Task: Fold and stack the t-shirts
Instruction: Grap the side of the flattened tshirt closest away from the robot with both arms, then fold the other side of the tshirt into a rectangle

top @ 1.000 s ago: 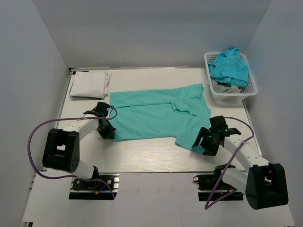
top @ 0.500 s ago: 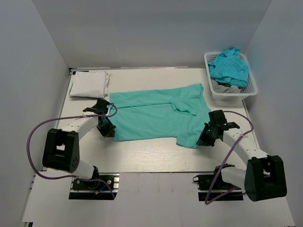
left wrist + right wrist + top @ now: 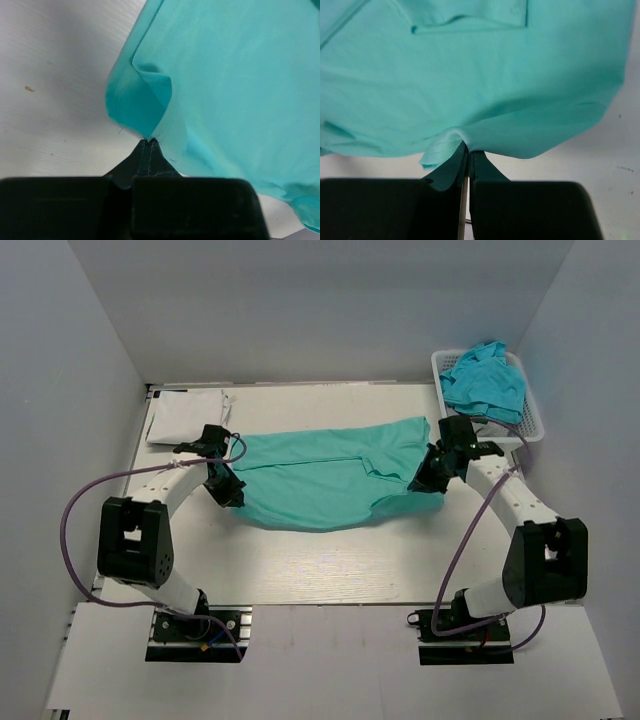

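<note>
A teal t-shirt lies spread across the middle of the table, its near hem lifted and sagging in a curve. My left gripper is shut on the shirt's left edge; in the left wrist view its jaws pinch a fold of teal cloth at the left gripper tip. My right gripper is shut on the right near corner; the right wrist view shows a hem fold caught at the right gripper. A folded white t-shirt rests at the far left.
A white lattice basket at the far right holds more teal shirts and something grey. Grey walls close in the left, the back and the right of the table.
My right gripper closed on the shirt's near right corner and carried it back toward the basket. The left gripper moved slightly back too, so the near hem folded up off the table.
</note>
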You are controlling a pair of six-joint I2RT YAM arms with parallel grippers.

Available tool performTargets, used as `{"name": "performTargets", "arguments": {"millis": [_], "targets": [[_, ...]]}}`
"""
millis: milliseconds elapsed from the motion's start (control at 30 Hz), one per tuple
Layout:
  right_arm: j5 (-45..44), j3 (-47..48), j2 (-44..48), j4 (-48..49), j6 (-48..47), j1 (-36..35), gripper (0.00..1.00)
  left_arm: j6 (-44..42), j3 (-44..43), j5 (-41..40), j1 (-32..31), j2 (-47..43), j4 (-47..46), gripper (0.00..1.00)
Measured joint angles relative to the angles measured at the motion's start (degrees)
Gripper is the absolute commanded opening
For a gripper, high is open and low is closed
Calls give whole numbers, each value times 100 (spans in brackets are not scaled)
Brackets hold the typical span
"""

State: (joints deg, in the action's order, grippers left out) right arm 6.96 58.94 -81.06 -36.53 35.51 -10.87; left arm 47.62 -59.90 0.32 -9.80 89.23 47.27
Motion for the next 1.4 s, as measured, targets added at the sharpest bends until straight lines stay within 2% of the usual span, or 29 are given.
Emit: {"name": "performTargets", "arguments": {"millis": [300,900,933,967,1000,1033,1067,1100,1133,1167,1300,1400], "targets": [[-33,1598,-1130,-107,-166,155,0,28,-538,76,372,625,247,0],[-98,3744,-2914,-105,-610,229,0,31,-1759,337,741,1569,313,0],[-98,3849,-3014,-105,-614,232,0,28,-1829,332,750,1641,317,2],[-101,3956,-3123,-107,-616,234,0,20,-1906,332,767,1725,315,8],[-103,4046,-3237,-107,-614,236,0,-4,-2000,334,785,1825,330,17],[-109,4162,-3373,-118,-614,240,2,-28,-2155,334,800,1958,365,31],[-122,4295,-3539,-131,-605,247,20,-37,-2341,326,811,2122,378,51],[-129,4426,-3709,-127,-586,254,44,-94,-2518,310,815,2273,378,66],[-133,4557,-3869,-142,-546,260,82,-114,-2708,289,820,2446,369,80],[-120,4732,-4072,-170,-527,269,90,-131,-2881,262,820,2592,398,100],[107,5591,-4828,-175,-595,295,90,-127,-3362,195,822,2986,538,100],[306,5709,-4933,-79,-625,295,90,-245,-3469,181,824,3023,688,100]]}}
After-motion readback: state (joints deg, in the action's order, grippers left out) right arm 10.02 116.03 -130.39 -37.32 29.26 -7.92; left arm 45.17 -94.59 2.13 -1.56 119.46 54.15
